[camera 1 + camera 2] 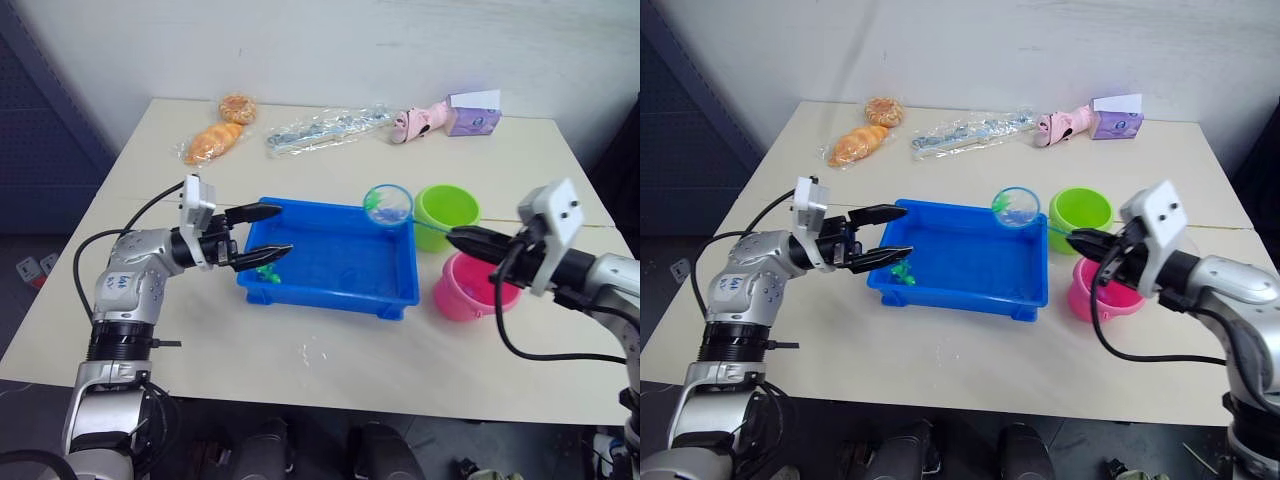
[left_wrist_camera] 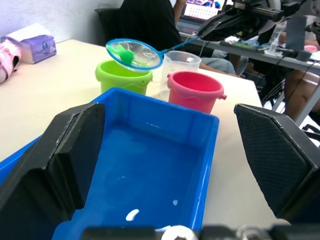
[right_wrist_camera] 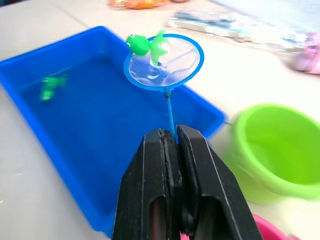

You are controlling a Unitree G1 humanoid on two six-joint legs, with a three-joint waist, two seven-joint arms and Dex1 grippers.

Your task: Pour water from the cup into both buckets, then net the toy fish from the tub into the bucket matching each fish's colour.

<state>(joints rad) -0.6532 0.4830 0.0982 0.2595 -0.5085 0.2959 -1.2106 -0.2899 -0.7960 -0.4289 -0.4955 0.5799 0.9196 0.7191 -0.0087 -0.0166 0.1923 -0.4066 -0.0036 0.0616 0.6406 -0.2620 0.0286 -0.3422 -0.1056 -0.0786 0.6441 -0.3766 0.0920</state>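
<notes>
The blue tub [image 1: 330,298] lies mid-table with one green toy fish [image 1: 267,270] at its left end. My right gripper [image 1: 455,238] is shut on the thin handle of the net [image 1: 388,205]. The net's light-blue hoop hangs over the tub's far right corner, beside the lime green bucket [image 1: 447,215], and carries a green fish [image 3: 145,45]. The pink bucket [image 1: 470,290] stands under my right gripper. In the left wrist view the clear cup [image 2: 181,62] stands behind and between the two buckets. My left gripper [image 1: 283,230] is open and empty over the tub's left end.
Along the table's far edge lie a bag of bread [image 1: 222,128], a clear plastic packet [image 1: 325,128], a pink toy [image 1: 420,122] and a purple box [image 1: 473,115]. In the left wrist view a person [image 2: 150,22] sits beyond the table.
</notes>
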